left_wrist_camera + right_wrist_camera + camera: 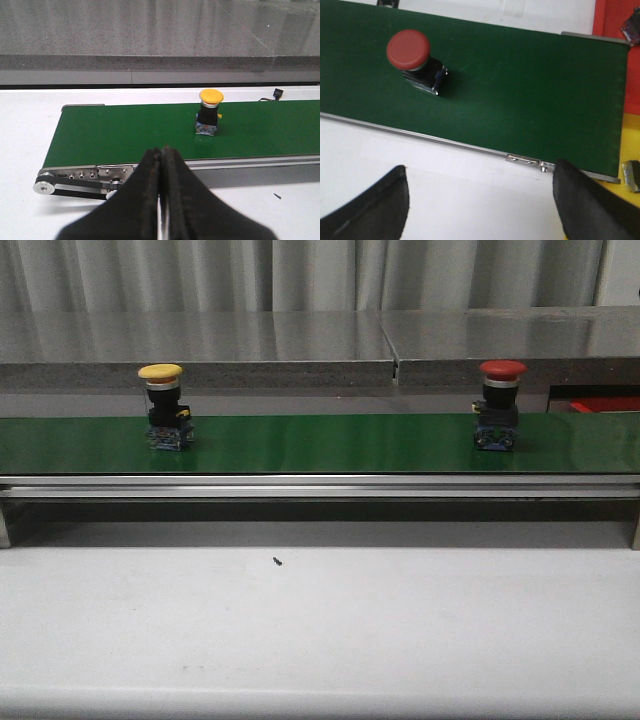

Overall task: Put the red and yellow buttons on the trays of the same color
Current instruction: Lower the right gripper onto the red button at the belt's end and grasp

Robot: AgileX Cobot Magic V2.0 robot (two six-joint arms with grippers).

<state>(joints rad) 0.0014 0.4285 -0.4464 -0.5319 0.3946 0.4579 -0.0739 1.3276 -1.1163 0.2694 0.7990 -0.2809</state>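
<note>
A white table [320, 630] fronts a green conveyor belt [330, 445]. The left gripper [161, 200] is pressed together, the right gripper [480, 200] spread. The yellow button [165, 405] and red button [498, 405] stand upright on the belt, well apart.

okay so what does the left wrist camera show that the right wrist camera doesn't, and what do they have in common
Only the left wrist view shows the yellow button standing upright on the belt, the belt's end roller, and the left tool with its fingers closed together, holding nothing.

Only the right wrist view shows the red button, the red tray and a strip of yellow tray past the belt's end, and the right tool with its fingers spread wide.

Both show the green conveyor belt and the white table in front of it.
</note>
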